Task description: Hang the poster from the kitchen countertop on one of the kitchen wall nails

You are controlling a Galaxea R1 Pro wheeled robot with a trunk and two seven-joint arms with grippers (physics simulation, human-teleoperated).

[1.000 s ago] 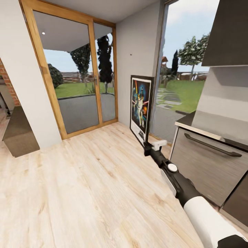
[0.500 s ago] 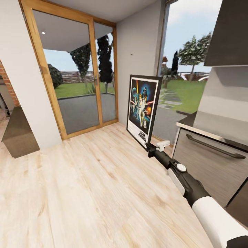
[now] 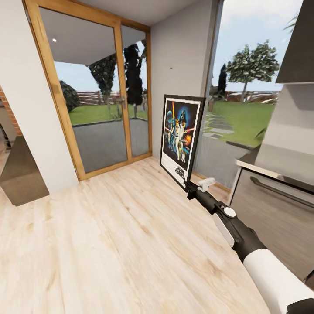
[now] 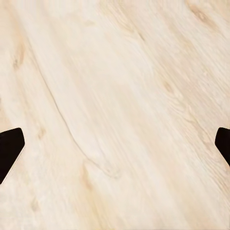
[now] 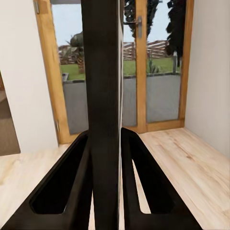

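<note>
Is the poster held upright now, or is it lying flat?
Upright. In the head view the poster stands on its short lower edge, gripped at its bottom corner by the right gripper, its artwork facing the camera.

Even, bright daylight entered through the glazed doors (image 3: 104, 93) and window (image 3: 244, 100). Shadows on the wooden floor (image 3: 122, 235) were faint; rendering was soft, with wide-angle stretching at the edges.
</note>
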